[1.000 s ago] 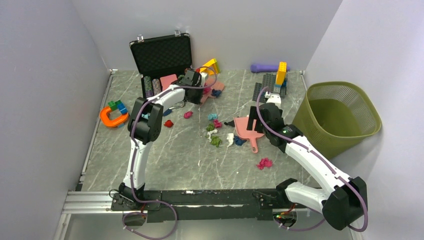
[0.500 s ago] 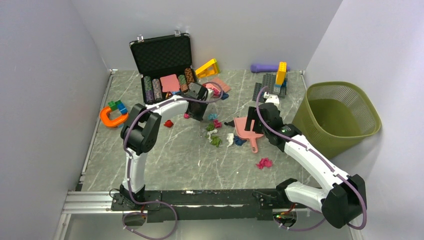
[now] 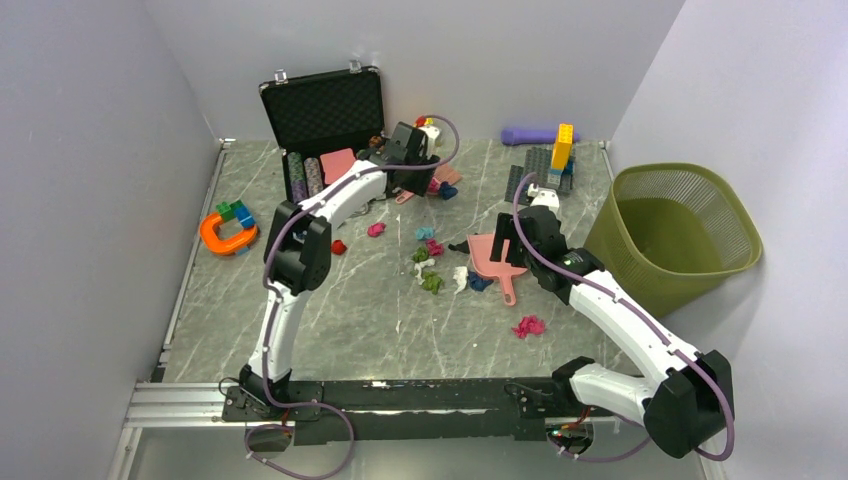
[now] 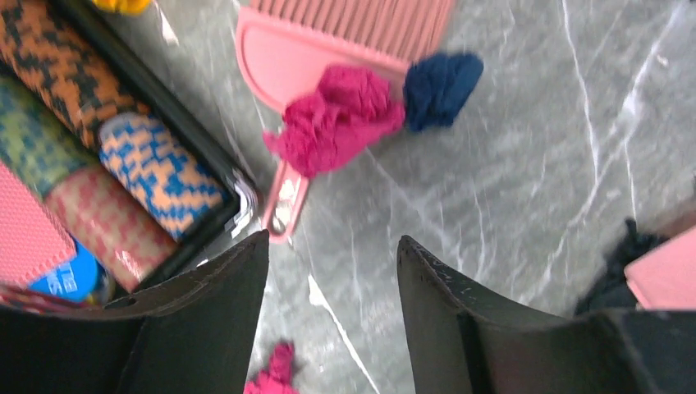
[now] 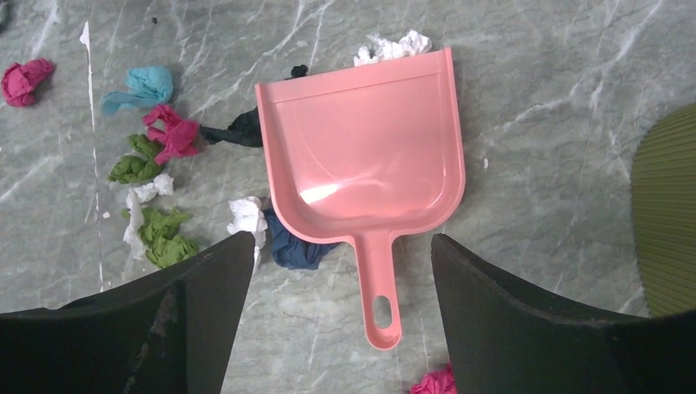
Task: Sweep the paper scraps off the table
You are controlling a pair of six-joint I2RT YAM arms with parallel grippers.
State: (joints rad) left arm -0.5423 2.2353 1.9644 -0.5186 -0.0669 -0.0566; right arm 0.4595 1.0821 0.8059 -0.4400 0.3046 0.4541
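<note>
Pink brush (image 4: 275, 57) was reached again by the left jaws, held wide and empty. Right jaws are kept wide above the dustpan (image 5: 361, 156); scraps (image 3: 431, 283) lie unswept on the table (image 3: 350, 320).

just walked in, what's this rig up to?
Sweeping paper scraps off the table. The left arm's fingers hang open above a pink brush beside the chip case, a magenta scrap and a navy scrap lying against it. The right arm's fingers hang open over the empty pink dustpan. Neither tool is gripped.
</note>
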